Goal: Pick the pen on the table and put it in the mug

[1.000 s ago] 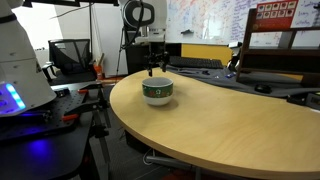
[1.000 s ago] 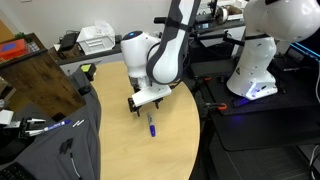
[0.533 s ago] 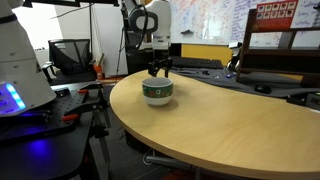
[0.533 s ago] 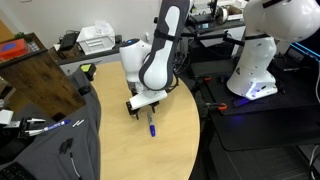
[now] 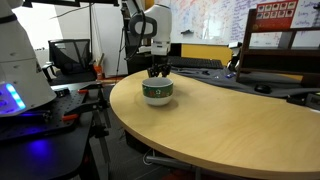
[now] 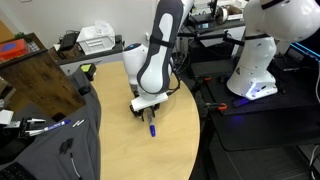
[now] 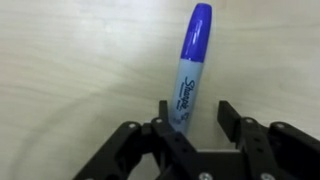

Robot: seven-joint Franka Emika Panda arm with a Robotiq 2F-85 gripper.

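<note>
Where the wrist view looks down, the gripper [image 7: 197, 120] holds its two black fingers [image 7: 228, 116] spread, one on either side of the pen [image 7: 187, 88]. The finger on the view's left sits close against the pale barrel, while the other stands clear of it, so nothing is pinched. The pen lies flat on the table [image 7: 70, 60], its blue cap pointing away from the gripper toward the top of that view.

In an exterior view the gripper [image 6: 148, 105] hangs low over the light wood, and the pen's blue end [image 6: 152, 127] shows just beyond it on the tabletop. In an exterior view the mug [image 5: 157, 92] stands upright near the table's rounded edge, with the gripper just behind it; the pen is hidden there. Farther back is a dark desk [image 5: 195, 63].
</note>
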